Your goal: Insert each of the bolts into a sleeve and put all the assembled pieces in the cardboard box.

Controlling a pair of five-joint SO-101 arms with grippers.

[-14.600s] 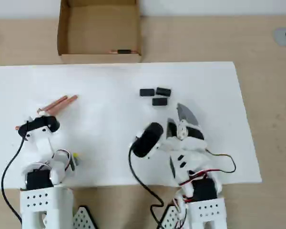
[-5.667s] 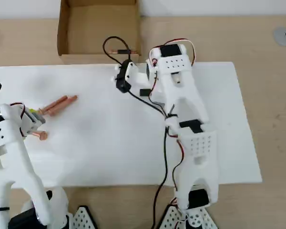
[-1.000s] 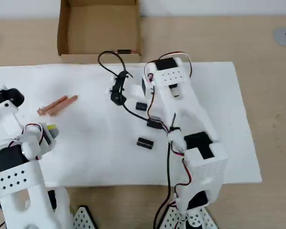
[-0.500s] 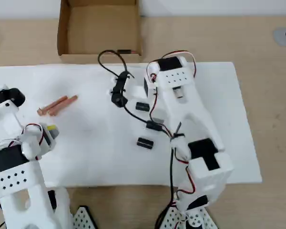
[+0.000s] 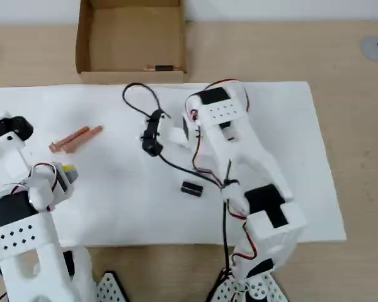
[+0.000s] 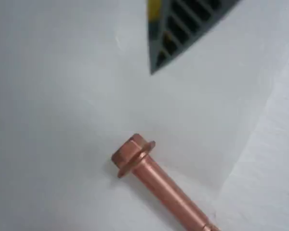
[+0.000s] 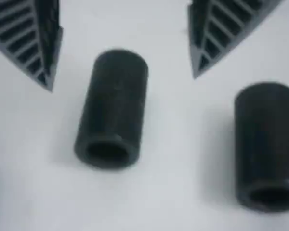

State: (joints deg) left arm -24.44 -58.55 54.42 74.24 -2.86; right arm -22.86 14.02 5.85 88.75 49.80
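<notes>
Two sleeves (image 7: 113, 108) below my right gripper (image 7: 124, 72), fingers wide astride one; left gripper (image 5: 62, 177) near bolt (image 6: 159, 185), its grip I cannot tell.

Bright, even light falls from above on the white sheet (image 5: 113, 182). The bolt (image 6: 159, 185) throws a faint, soft shadow beside itself, and a sleeve (image 7: 113, 108) a pale one.

The bolt (image 6: 167, 190) runs past the left wrist view's edge (its tip cut off).
</notes>
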